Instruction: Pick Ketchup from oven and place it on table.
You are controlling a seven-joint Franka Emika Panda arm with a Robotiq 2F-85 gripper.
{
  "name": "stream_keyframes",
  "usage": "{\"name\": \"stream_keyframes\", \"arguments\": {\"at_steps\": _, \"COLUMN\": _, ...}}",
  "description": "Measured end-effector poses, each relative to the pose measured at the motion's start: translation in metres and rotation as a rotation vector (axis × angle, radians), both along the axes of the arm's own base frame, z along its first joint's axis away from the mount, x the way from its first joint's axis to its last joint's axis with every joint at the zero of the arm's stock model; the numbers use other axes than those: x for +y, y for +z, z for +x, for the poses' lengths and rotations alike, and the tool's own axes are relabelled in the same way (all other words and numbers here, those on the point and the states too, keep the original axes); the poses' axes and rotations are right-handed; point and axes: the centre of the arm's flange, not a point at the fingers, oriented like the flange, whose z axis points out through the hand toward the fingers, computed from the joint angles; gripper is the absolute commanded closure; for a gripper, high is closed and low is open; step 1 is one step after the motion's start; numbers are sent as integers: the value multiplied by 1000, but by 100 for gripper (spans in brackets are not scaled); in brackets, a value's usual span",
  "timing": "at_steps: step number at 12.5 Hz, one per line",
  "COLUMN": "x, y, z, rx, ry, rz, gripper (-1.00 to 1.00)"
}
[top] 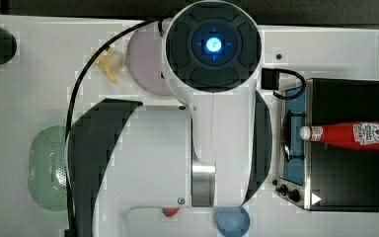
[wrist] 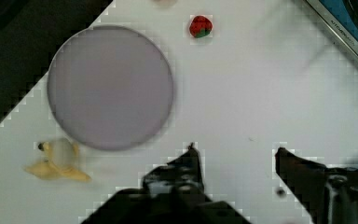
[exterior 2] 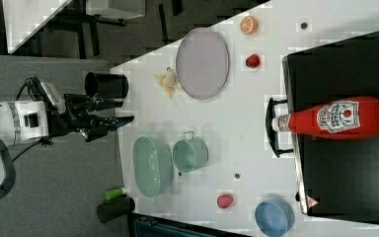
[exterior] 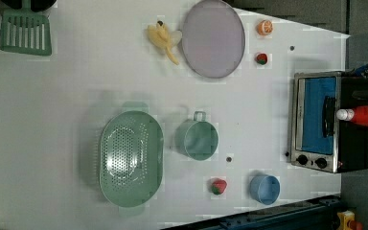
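Observation:
The ketchup is a red bottle with a white cap, lying on its side on the black top of the oven. It also appears in the left view and the right view, its cap pointing over the oven's glass front. My gripper is open with nothing between its dark fingers, hanging above the white table near the purple plate. The right view has the gripper at the right view's left, far from the ketchup. In the top view the arm hides the table's middle.
On the table lie a purple plate, a peeled banana, an orange half, two strawberries, a green colander, a green cup, a blue bowl and a green spatula.

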Motion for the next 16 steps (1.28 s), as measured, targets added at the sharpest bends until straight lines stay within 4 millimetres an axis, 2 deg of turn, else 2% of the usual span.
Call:
{"name": "stream_keyframes", "arguments": {"at_steps": 2, "x": -12, "y": 2, "z": -55, "rx": 137, "ry": -34, "rz": 44, "gripper": -82}}
{"name": "stream_keyframes", "arguments": {"at_steps": 3, "x": -23, "y": 20, "z": -77, "rx": 114, "ry": -49, "rz": 34, "gripper": -100}}
{"name": "stream_keyframes", "arguments": {"at_steps": 4, "x": -36, "y": 45, "z": -90, "rx": 53, "ry": -67, "rz": 27, "gripper": -100}}
{"name": "stream_keyframes", "arguments": {"at_steps": 5, "x": -49, "y": 68, "z": -101, "rx": -6, "ry": -92, "rz": 39, "gripper": -100}}
{"name": "stream_keyframes", "arguments": {"at_steps": 7, "x": -67, "y": 99, "z": -112, "rx": -77, "ry": -127, "rz": 25, "gripper": -100}}
{"name": "stream_keyframes", "arguments": {"at_steps": 9, "x": -85, "y": 109, "z": -110, "rx": -97, "ry": -155, "rz": 43, "gripper": -100}}
{"name": "stream_keyframes", "arguments": {"at_steps": 10, "x": -94, "y": 105, "z": -106, "rx": -103, "ry": -170, "rz": 44, "gripper": -100}}
{"name": "stream_keyframes", "arguments": {"at_steps": 12, "x": -120, "y": 79, "z": -89, "rx": -69, "ry": -222, "rz": 71, "gripper": -100}}
{"name": "stream_keyframes", "arguments": {"at_steps": 16, "x": -190, "y": -12, "z": -48, "rx": -15, "ry": -357, "rz": 48, "gripper": -100}}
